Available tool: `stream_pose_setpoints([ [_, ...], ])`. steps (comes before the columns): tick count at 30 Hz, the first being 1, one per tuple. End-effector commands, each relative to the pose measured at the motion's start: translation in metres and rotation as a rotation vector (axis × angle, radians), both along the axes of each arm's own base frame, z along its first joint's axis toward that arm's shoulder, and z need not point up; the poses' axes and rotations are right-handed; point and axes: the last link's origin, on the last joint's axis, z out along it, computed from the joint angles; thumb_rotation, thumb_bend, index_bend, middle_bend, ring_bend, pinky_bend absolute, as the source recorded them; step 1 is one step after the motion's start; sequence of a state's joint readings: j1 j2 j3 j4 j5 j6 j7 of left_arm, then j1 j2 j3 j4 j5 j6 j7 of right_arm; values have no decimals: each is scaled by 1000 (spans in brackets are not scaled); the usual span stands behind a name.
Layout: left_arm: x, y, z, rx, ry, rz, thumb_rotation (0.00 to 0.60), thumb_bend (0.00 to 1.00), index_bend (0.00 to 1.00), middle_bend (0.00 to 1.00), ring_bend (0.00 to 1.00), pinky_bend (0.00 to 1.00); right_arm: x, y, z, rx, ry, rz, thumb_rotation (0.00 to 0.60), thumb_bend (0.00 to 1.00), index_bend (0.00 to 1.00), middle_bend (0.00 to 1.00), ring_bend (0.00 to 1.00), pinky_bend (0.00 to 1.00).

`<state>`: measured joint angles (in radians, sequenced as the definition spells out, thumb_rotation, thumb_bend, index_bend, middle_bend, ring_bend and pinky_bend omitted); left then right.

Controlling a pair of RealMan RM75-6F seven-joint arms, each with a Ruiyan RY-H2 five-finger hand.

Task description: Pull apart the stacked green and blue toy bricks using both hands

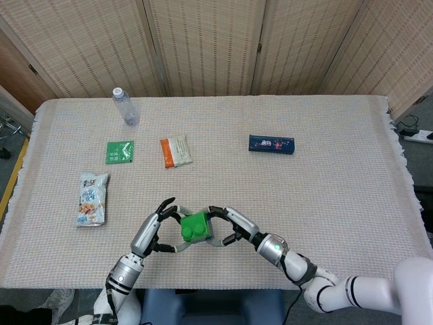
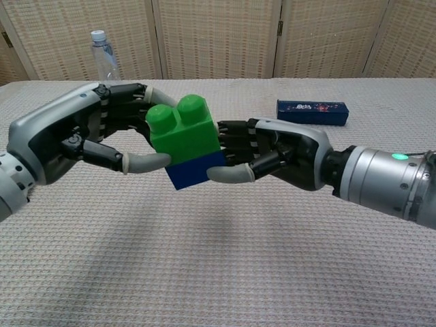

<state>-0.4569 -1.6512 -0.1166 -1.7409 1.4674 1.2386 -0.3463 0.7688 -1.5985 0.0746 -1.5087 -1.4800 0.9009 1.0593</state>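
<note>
Bricks, stacked, 2 pieces: green brick (image 2: 184, 133) seated on top of blue brick (image 2: 195, 170), the pair still joined and tilted, held in the air above the near edge of the table (image 1: 338, 203), between both hands.

Left hand (image 2: 82, 136): on the left side of the stack, fingers over the green brick's far top edge, thumb reaching under to the seam where green meets blue; grips the stack.

Right hand (image 2: 279, 153): on the right side of the stack, fingers (image 2: 235, 133) pressed to the right face of the green brick, thumb against the blue brick's near right edge; grips the stack.

Table covering: pale woven cloth across the whole surface.

Other items, all well apart from the hands:
- water bottle (image 1: 125, 106), upright, far left.
- green packet (image 1: 120, 152), flat, near the bottle.
- orange and white packet (image 1: 175, 151), flat, just right of the green packet.
- snack bag (image 1: 91, 198), flat, left side.
- dark blue box (image 1: 271, 144), lying flat, far right of centre.

Backdrop: folding woven screen (image 1: 203, 40) behind the table.
</note>
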Motion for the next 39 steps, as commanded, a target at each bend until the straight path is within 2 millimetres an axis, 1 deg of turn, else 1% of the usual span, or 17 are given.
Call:
stream_pose_setpoints([
  [1, 1, -1, 0, 5, -15, 3, 600, 464, 830, 931, 504, 91, 1, -1, -2, -27, 11, -1, 600, 361, 726, 330, 303, 192],
  [6, 5, -3, 2, 9, -40, -6, 600, 464, 830, 930, 510, 91, 0, 1, -6, -54, 34, -2, 600, 361, 765, 359, 329, 209],
  [13, 9, -5, 4, 9, -71, -6, 600, 464, 830, 931, 510, 91, 1, 1, -8, -62, 43, 0, 600, 360, 775, 369, 333, 212],
  [19, 13, -3, 10, 29, -113, -3, 600, 464, 830, 931, 509, 90, -5, 1, -10, -68, 71, -4, 600, 360, 778, 371, 334, 212],
  [22, 19, 1, 15, 56, -149, -18, 600, 464, 830, 930, 507, 86, -9, 2, -13, -63, 84, -9, 600, 360, 778, 371, 334, 213],
  [26, 26, 12, 19, 69, -168, -35, 600, 465, 830, 930, 505, 82, -9, 3, -13, -61, 77, -10, 600, 361, 778, 371, 333, 212],
  [31, 27, 21, 22, 97, -175, -26, 600, 465, 830, 931, 504, 81, -9, 2, -9, -70, 72, -6, 600, 361, 780, 373, 334, 213],
  [36, 24, 31, 26, 125, -173, -22, 600, 464, 830, 931, 500, 81, -20, 0, -5, -95, 111, -5, 600, 360, 781, 373, 334, 213],
  [39, 16, 35, 30, 136, -139, -33, 600, 464, 830, 930, 494, 83, -34, -5, 2, -141, 172, 4, 600, 361, 781, 373, 334, 212],
])
